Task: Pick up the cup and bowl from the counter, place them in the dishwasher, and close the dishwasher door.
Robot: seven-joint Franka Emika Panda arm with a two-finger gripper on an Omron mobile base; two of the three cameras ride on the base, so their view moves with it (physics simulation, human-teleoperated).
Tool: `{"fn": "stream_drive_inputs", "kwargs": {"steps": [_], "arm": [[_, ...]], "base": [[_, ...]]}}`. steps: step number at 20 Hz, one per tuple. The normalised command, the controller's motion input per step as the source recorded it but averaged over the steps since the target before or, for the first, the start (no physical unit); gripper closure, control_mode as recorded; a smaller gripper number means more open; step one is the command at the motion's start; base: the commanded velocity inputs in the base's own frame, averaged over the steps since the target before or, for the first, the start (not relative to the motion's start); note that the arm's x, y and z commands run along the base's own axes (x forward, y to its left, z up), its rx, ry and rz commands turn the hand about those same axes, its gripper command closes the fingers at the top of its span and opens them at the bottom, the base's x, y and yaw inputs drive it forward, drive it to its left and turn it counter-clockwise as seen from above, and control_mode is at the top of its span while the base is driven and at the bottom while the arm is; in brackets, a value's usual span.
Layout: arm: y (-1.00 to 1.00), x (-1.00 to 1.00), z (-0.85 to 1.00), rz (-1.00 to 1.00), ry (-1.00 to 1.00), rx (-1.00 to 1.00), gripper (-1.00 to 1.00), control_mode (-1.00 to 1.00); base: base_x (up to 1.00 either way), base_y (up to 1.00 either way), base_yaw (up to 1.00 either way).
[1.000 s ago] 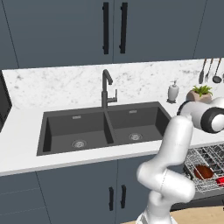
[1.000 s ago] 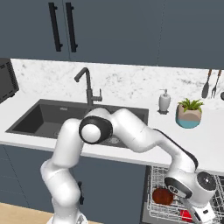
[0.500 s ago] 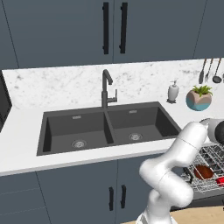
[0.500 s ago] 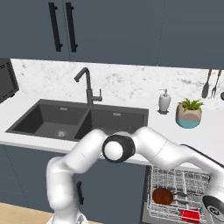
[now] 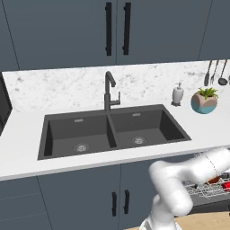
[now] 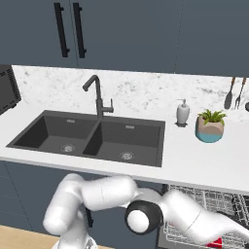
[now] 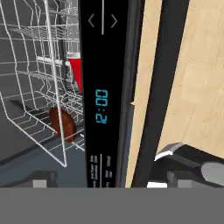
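Observation:
In the hand view my gripper [image 7: 107,179] is open, and its dark fingertips [image 7: 40,179] rise at the bottom edge. Between them runs the black control edge of the dishwasher door [image 7: 105,100], with a blue clock display. Left of it is the dishwasher's grey wire rack [image 7: 30,65], holding the red cup [image 7: 75,72] and the brown bowl [image 7: 61,122]. I cannot tell whether a finger touches the door. The rack [image 6: 209,214] also shows under the counter [image 6: 204,165], with something red [image 6: 216,241] in it.
The dark double sink [image 5: 112,130] with its black faucet [image 5: 109,92] is set into the white counter. A soap dispenser [image 5: 178,95], a potted plant [image 5: 204,99] and hanging utensils [image 5: 215,72] stand at the back right. Wood floor [image 7: 201,87] lies beside the door.
The arm has swung down and to the right, past the rack. The hand has dropped from above the rack out of both base views. The jaws have stayed open.

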Motion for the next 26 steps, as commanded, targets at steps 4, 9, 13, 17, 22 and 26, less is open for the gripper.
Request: {"fn": "stream_drive_inputs", "kwargs": {"steps": [4,9,13,17,22,26], "arm": [[0.01,0.03,-0.23,-0.16,-0.36,0.06,-1.00,-1.00],[0.00,-0.07,-0.42,-0.12,-0.39,0.19,-1.00,-1.00],[0.00,-0.11,-0.30,-0.04,-0.37,0.20,-1.00,-1.00],[0.05,0.00,-0.45,-0.01,-0.35,0.05,-1.00,-1.00],[0.19,0.04,-0.34,0.00,-0.24,0.00,-1.00,-1.00],[0.12,0.18,-0.25,0.00,-0.16,0.00,-1.00,-1.00]], "base": [[0.00,0.00,0.00],[0.00,0.00,0.00],[0.00,0.00,0.00],[0.00,0.00,0.00],[0.00,0.00,0.00],[0.00,0.00,0.00]]}}
